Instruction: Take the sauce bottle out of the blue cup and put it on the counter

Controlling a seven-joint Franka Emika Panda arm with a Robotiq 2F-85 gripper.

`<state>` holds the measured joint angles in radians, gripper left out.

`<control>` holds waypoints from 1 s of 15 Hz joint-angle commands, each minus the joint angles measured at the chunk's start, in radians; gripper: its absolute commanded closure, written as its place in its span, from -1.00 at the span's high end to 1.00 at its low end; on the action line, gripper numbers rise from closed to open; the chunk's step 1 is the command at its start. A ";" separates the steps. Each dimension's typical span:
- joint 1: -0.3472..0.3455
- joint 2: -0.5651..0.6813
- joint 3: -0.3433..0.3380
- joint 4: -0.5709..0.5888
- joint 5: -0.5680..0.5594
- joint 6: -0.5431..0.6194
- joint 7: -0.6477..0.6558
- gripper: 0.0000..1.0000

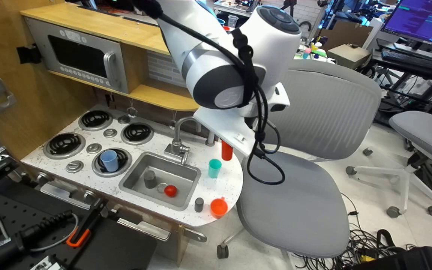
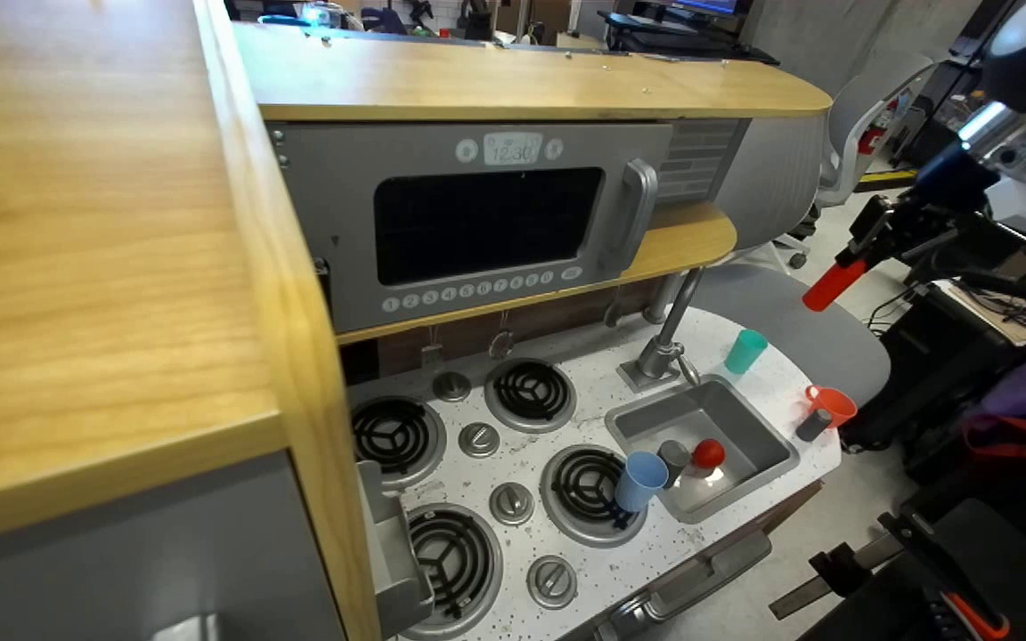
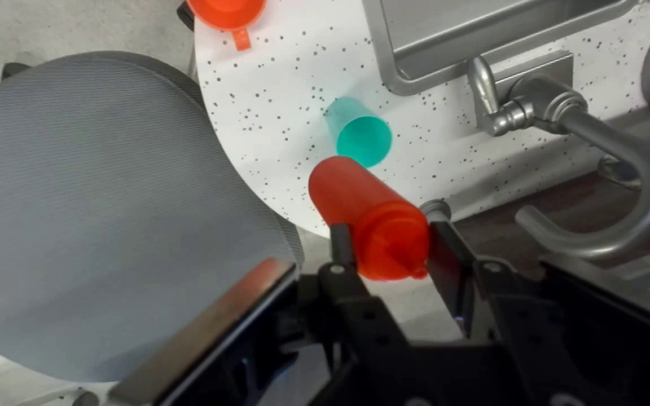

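Note:
The red sauce bottle [image 3: 353, 189] is between the black fingers of my gripper [image 3: 391, 242], which is shut on its cap end. In an exterior view, the bottle [image 2: 834, 285] hangs tilted in the air from the gripper [image 2: 860, 245], above the level of the counter [image 2: 718, 325]. In an exterior view, the bottle [image 1: 227, 150] shows below the arm, and the fingers are hidden. The light blue cup [image 1: 109, 160] stands apart on a stove burner, also seen in an exterior view [image 2: 641, 481]. It is out of the wrist view. Its inside looks empty.
A teal cup [image 1: 214, 168] stands on the counter's rounded end. An orange cup [image 1: 219, 208] and a dark grey cylinder [image 1: 199, 204] are near the front edge. The sink [image 1: 180, 176] holds a red ball [image 1: 170, 191] and a grey cylinder. The faucet [image 3: 613, 152] and shelf rise behind.

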<state>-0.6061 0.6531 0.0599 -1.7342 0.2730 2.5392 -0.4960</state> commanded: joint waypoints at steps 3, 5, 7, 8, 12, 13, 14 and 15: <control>-0.030 0.018 -0.033 0.026 0.052 0.003 0.045 -0.74; -0.006 0.075 -0.066 0.083 0.035 -0.028 0.136 -0.74; 0.011 0.138 -0.081 0.136 0.034 -0.058 0.221 -0.74; 0.022 0.174 -0.088 0.168 0.033 -0.066 0.263 -0.74; 0.046 0.302 -0.091 0.311 0.046 -0.123 0.390 -0.74; 0.051 0.333 -0.091 0.352 0.049 -0.139 0.420 -0.74; 0.053 0.358 -0.092 0.386 0.051 -0.159 0.445 -0.74; 0.053 0.383 -0.092 0.420 0.054 -0.179 0.471 -0.74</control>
<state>-0.5677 0.9434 -0.0133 -1.4644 0.3017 2.4441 -0.0943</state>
